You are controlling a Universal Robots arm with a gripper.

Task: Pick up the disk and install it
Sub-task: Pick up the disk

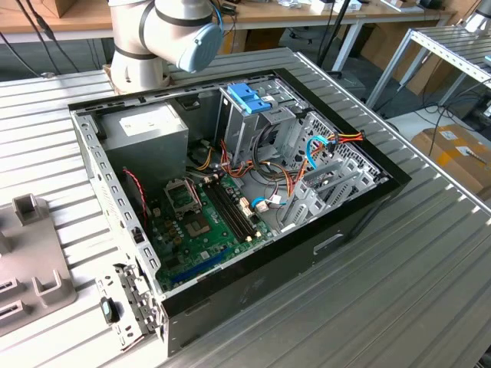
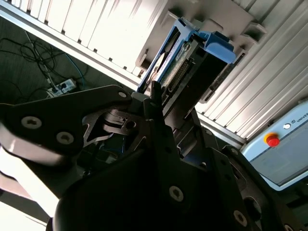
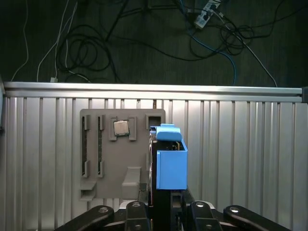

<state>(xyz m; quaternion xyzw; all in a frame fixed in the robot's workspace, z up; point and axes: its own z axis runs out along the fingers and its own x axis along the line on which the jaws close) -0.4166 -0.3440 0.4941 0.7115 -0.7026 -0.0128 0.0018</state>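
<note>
The disk [image 3: 171,163] is held on edge in its light-blue carrier above the grey holder tray [image 3: 122,159] in the first wrist view. My gripper [image 3: 166,195] reaches up to it from the near end, with a dark finger along each flat side. In the second wrist view the disk [image 2: 185,62] shows its connector edge between blue rails, and one finger [image 2: 155,103] lies against its face. The gripper [image 2: 175,103] looks shut on the disk, which is up in the air, well above the holder. The open computer case [image 1: 230,192] lies in the exterior view.
The holder carries a square chip [image 3: 121,127]. The table's edge [image 3: 154,88] runs just beyond it, with cables on the floor past that. Inside the case are a metal cage with a blue bracket [image 1: 249,96] and a grey power supply [image 1: 146,134]. The arm's base [image 1: 149,38] stands behind the case.
</note>
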